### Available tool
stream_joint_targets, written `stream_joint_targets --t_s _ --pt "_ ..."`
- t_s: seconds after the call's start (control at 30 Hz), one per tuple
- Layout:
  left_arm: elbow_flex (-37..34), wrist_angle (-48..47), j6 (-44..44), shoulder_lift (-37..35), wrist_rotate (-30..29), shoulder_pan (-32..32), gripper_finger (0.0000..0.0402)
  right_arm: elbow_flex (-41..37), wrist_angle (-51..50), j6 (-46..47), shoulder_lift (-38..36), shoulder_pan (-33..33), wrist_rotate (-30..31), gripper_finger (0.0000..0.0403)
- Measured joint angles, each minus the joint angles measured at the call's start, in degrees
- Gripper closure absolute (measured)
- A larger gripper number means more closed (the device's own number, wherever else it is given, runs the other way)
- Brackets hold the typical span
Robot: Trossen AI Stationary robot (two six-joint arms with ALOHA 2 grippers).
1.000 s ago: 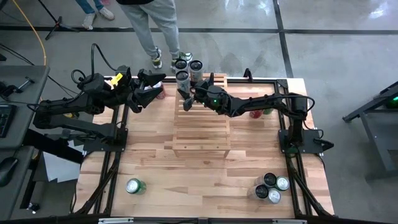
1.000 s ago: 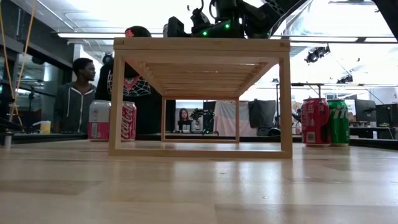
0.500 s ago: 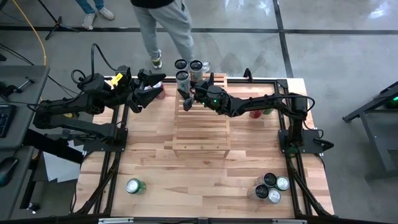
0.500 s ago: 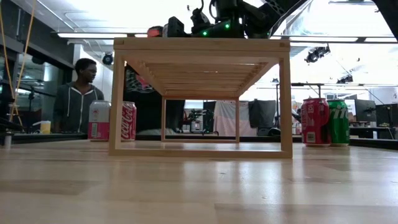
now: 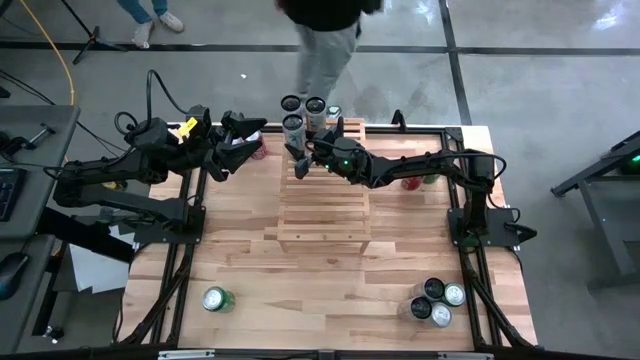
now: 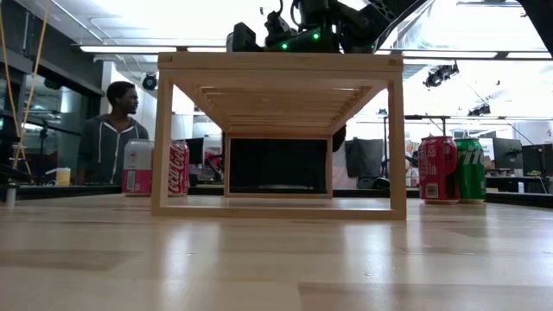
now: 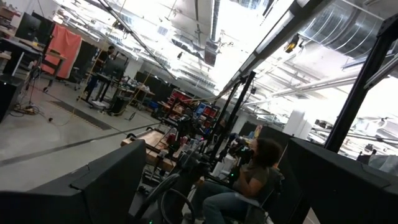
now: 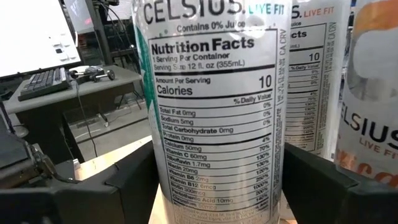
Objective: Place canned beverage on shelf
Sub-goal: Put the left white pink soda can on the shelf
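The light-wood slatted shelf (image 5: 323, 200) stands mid-table and fills the low view (image 6: 278, 65). Three white cans stand close together at its far end. My right gripper (image 5: 299, 152) reaches in from the table's right and is shut on the nearest of them, a white Celsius can (image 5: 294, 124), which fills the right wrist view (image 8: 214, 112). The other two white cans (image 5: 291, 103) (image 5: 315, 104) stand just behind it. My left gripper (image 5: 245, 138) is open and empty at the far left, beside a red can (image 5: 259, 148). My right gripper pinches the white can's lower side wall (image 8: 163, 177) between its two fingers, one on each side. The fingers (image 8: 127, 183) come in about level, from the near right side. The can stands upright. Its bottom is out of the picture.
A pink can (image 6: 137, 167) and a red can (image 6: 178, 167) stand left of the shelf. A red can (image 6: 439, 168) and a green can (image 6: 471, 169) stand to its right. A green can (image 5: 215, 298) lies near left, and several cans (image 5: 436, 300) cluster near right. A person (image 5: 322, 40) stands beyond the far edge.
Both grippers and the cans have kept still. The person beyond the far edge has walked toward the right.
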Motion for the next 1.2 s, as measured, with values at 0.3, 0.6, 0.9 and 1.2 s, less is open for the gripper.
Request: stream_joint_targets --t_s 0.3,0.6,0.9,1.2 --pt "0.0 0.0 0.0 0.0 0.0 0.0 0.002 0.0 -1.0 0.0 0.1 0.0 0.0 0.0059" --pt "0.0 0.0 0.0 0.0 0.0 0.0 0.002 0.0 -2.3 -2.0 -0.5 0.0 0.0 0.0022" --pt "0.0 0.0 0.0 0.0 0.0 0.0 0.002 0.0 -6.8 -1.8 -1.8 0.2 -4.5 0.0018" --pt "0.0 0.0 0.0 0.0 0.0 0.0 0.002 0.0 -8.1 -2.6 -2.7 0.0 -6.4 0.0018"
